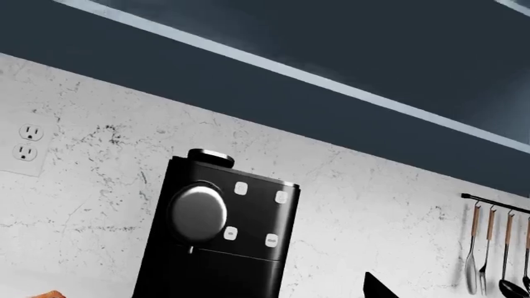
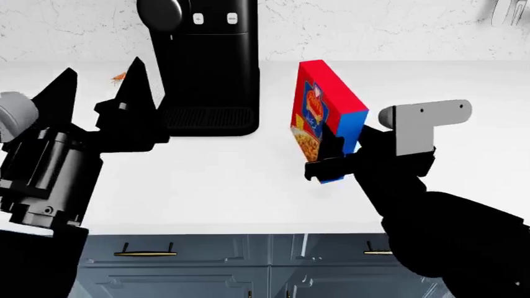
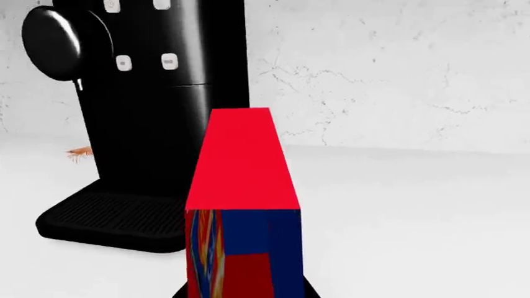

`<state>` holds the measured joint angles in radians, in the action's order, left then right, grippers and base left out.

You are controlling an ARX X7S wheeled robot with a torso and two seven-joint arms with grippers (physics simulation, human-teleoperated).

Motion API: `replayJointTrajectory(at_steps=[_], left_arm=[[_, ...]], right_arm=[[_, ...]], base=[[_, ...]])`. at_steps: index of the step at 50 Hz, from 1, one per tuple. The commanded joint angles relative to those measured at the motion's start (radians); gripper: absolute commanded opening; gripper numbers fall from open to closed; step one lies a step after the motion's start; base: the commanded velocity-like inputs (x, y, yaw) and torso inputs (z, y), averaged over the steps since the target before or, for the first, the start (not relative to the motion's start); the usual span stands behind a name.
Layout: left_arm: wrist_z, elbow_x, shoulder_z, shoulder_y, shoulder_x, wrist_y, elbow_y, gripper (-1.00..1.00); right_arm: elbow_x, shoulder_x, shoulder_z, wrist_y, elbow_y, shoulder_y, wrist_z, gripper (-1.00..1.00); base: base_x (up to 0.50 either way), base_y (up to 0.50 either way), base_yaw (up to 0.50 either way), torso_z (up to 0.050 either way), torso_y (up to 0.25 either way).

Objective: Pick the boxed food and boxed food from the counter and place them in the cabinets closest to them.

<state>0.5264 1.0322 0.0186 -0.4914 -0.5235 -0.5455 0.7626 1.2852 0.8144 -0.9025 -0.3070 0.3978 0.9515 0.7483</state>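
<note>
While the left hand [image 2: 103,84] is being held raised with fingers spread wide, the boxed food [image 2: 324,118] is being gripped upright by the right hand [image 2: 331,162] above the desk [image 2: 232,186].

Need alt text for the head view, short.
The right gripper is at the base of an upright blue-and-red box above the white counter. A black coffee machine stands behind; the left gripper is open, empty.

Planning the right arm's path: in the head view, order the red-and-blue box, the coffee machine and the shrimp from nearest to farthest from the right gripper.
1. Red-and-blue box: at the right gripper, between its fingers.
2. Coffee machine: to the box's left, against the wall.
3. Shrimp: farthest, beyond the machine's left side, on the counter.
</note>
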Motion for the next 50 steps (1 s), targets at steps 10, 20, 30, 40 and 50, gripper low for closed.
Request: replayJointTrajectory(at_steps=[10,20,30,40,50], left_arm=[[0.376,0.343,0.031,-0.456,-0.036,-0.145,-0.048,1.0],[0.458,0.422,0.007,-0.701,-0.076,-0.202,-0.12,1.0],[0.491,0.47,0.002,-0.812,-0.111,-0.23,-0.14,1.0],[0.487,0.451,-0.01,-0.851,-0.13,-0.244,-0.167,1.0],[0.507,0.474,-0.011,-0.895,-0.152,-0.258,-0.171,1.0]], right_arm=[[0.232,0.148,0.131,-0.199,0.315,0.338,0.296,-1.0],[0.418,0.13,0.142,-0.382,0.257,0.625,0.37,-1.0],[0.524,0.15,0.16,-0.444,0.233,0.745,0.405,-1.0],[0.6,0.174,0.172,-0.441,0.335,0.772,0.483,-1.0],[0.796,0.204,0.193,-0.418,0.473,0.895,0.654,-1.0]], base=[[0.0,0.0,0.0,0.0,0.0],[0.0,0.0,0.0,0.0,0.0],[0.0,0.0,0.0,0.0,0.0],[0.0,0.0,0.0,0.0,0.0],[0.0,0.0,0.0,0.0,0.0]])
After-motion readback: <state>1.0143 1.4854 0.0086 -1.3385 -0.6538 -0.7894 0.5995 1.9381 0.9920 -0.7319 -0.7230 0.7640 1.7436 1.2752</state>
